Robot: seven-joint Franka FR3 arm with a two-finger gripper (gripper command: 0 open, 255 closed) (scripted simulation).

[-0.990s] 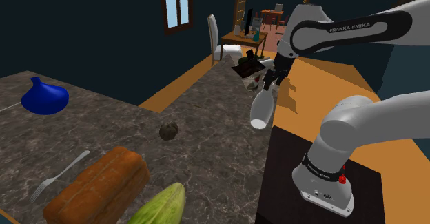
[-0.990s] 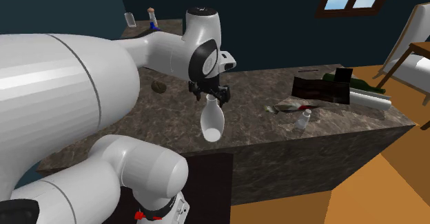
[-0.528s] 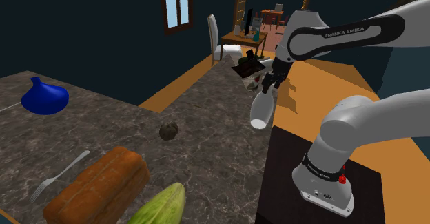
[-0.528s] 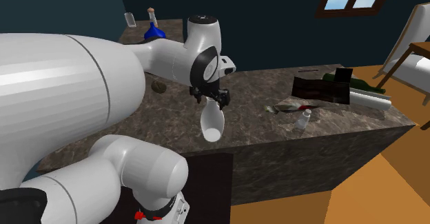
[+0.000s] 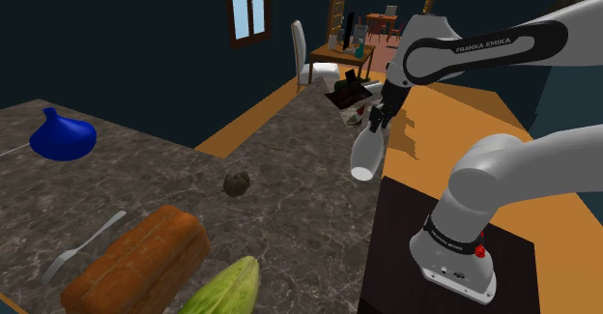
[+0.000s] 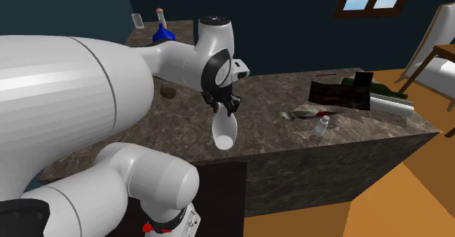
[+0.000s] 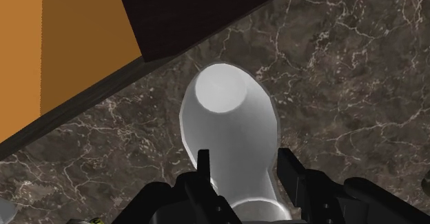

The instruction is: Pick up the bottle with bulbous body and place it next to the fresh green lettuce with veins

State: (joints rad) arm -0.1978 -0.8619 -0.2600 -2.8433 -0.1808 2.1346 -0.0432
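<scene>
Marbled counter (image 5: 290, 215), bread loaf (image 5: 135, 259), lettuce (image 5: 224, 288) (fork (image 5: 97, 233) beside)

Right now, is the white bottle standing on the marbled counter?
Yes, the white bottle stands on the counter, its neck between the open jaws.

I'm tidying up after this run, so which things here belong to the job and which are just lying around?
Job: white bottle, between the open jaws; green lettuce.
Lying about: bread loaf, fork, blue flask, small dark lump.
</scene>
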